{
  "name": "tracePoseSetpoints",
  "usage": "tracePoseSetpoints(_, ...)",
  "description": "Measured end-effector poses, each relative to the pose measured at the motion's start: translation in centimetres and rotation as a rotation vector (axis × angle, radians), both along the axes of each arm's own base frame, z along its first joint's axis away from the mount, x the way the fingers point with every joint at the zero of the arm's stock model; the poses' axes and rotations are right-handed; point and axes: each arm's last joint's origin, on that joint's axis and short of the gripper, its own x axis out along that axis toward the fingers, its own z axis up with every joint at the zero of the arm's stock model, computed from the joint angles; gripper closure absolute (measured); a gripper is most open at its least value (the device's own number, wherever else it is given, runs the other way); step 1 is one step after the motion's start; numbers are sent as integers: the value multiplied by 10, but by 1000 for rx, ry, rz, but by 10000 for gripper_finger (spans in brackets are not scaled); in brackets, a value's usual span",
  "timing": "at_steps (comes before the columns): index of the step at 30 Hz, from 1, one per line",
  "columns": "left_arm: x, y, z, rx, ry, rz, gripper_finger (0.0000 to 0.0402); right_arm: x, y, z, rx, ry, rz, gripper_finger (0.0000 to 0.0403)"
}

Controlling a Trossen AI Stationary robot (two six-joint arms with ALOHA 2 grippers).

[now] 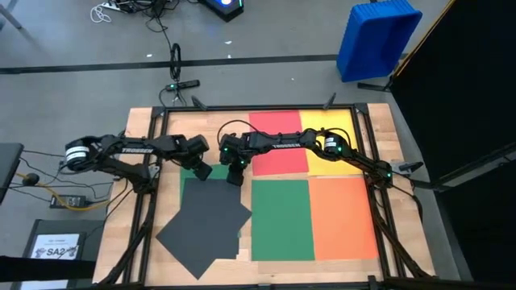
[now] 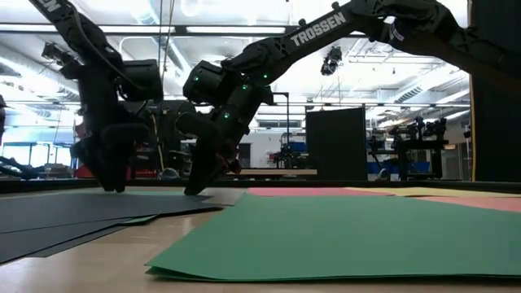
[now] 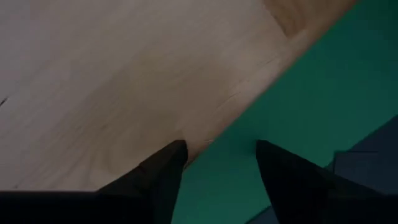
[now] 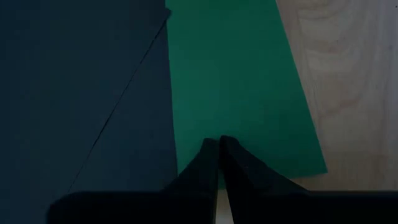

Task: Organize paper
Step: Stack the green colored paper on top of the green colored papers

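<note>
Left pincer (image 1: 201, 171) open, tips down at edge of small green sheet (image 1: 193, 172), bare desk (image 1: 133, 234) beside. Right pincer (image 1: 235, 177) closed, empty, tips on same green sheet's other edge. Black sheets (image 1: 205, 225) fanned just below both pincers. Large green (image 1: 282, 219), orange (image 1: 343, 217), red (image 1: 278, 143), yellow (image 1: 330, 138) sheets lie flat to right.

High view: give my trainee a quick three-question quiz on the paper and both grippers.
1. True or false: the left gripper is open over a green sheet's edge.
2. Which sheet lies crooked? A) black sheet B) red sheet C) orange sheet
3. Fill in: the right gripper is ____, its tips over green paper.

Key: 1 true; 2 A; 3 shut.
</note>
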Motion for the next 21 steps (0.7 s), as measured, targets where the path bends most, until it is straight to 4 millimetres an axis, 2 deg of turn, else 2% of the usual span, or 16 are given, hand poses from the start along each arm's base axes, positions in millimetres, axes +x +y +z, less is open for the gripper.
tracePoseSetpoints(4,5,2,3,0,6,-13,191,0,0,0,2,-2,6,403)
tracePoseSetpoints(10,10,5,7,27,0,-22,188,1,-2,0,14,-18,8,403)
tracePoseSetpoints(21,16,7,-2,-5,16,-74,188,2,-3,0,27,-32,11,403)
